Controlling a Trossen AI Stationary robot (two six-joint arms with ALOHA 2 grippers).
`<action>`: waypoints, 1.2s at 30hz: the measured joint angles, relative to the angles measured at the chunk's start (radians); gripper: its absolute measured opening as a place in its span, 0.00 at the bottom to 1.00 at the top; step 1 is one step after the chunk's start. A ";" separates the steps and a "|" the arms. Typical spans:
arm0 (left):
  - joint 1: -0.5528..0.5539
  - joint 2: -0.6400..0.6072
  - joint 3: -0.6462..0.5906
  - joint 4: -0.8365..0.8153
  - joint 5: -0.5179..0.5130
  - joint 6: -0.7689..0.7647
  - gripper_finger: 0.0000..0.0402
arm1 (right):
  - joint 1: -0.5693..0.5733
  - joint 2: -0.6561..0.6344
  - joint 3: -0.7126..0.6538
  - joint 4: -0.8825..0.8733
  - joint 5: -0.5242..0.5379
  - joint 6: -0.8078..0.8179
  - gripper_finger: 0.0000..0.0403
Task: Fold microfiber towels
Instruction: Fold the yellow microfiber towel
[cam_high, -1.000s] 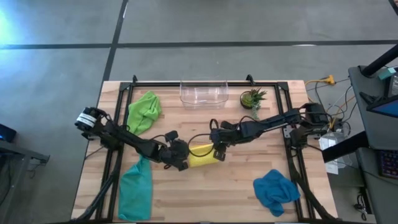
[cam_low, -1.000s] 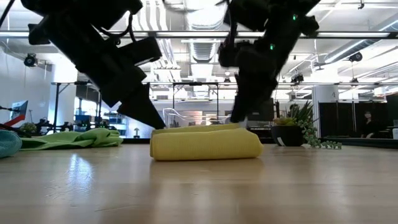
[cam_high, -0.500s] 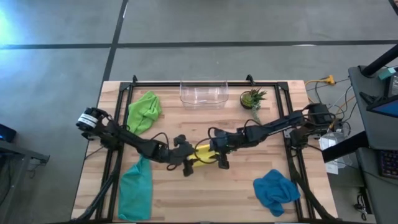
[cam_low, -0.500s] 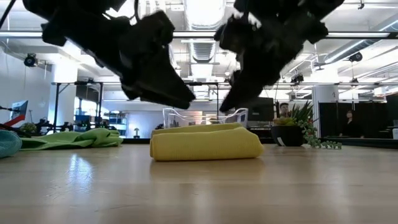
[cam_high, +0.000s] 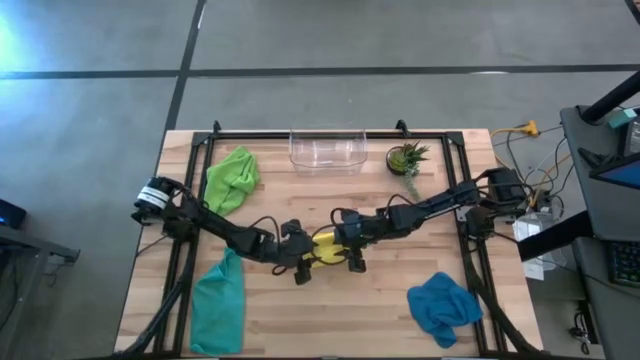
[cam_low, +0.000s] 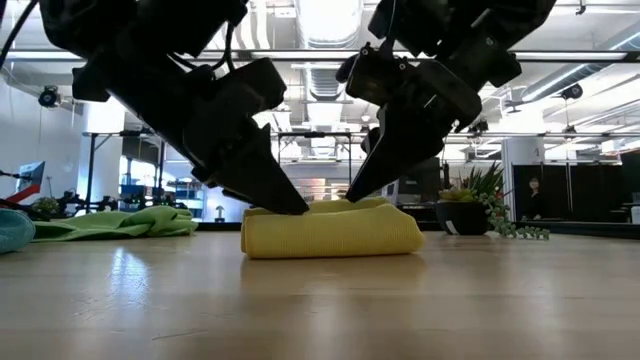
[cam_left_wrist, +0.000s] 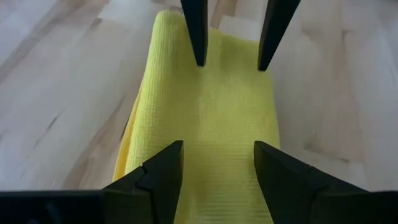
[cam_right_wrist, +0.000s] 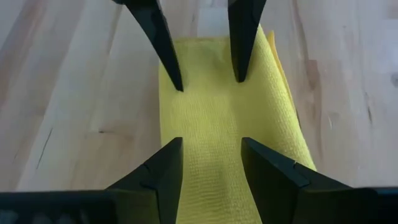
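My left gripper (cam_high: 305, 262) stood with its two fingers parted, tips pressing down on the top of the folded yellow towel (cam_high: 327, 246) near the middle of the table (cam_high: 380, 310), pinching nothing. From the opposite side my right gripper (cam_high: 350, 250) met it, fingers likewise spread and tips resting on the same cloth. In the low view the left gripper (cam_low: 285, 200) and the right gripper (cam_low: 362, 190) leaned toward each other over the yellow towel (cam_low: 330, 230), which lay as a flat, thick fold on the wood. The left wrist view showed that arm's own fingers (cam_left_wrist: 158, 177) straddling the yellow towel (cam_left_wrist: 211, 124), with the right arm's tips farther along the fold; the right wrist view showed the mirror of it, its fingers (cam_right_wrist: 158, 174) over the yellow towel (cam_right_wrist: 217, 124).

Outward from the fold, I saw the lime green towel (cam_high: 232, 178) lying crumpled toward the far left of the table, the teal towel (cam_high: 217, 300) stretched along the near left edge, and the blue towel (cam_high: 443, 305) bunched at the near right corner. A clear plastic bin (cam_high: 327, 150) sat at the far edge, with a small potted plant (cam_high: 406, 157) just beside it.
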 joint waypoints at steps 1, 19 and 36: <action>0.000 0.002 0.001 0.008 0.001 0.001 0.45 | 0.000 0.000 0.000 0.000 -0.002 0.000 0.39; 0.002 0.005 0.001 -0.013 0.019 0.003 0.45 | 0.000 0.004 -0.002 -0.107 0.041 -0.009 0.71; 0.007 -0.057 0.000 -0.080 0.023 0.001 0.45 | 0.000 -0.051 0.006 -0.198 0.058 0.023 0.69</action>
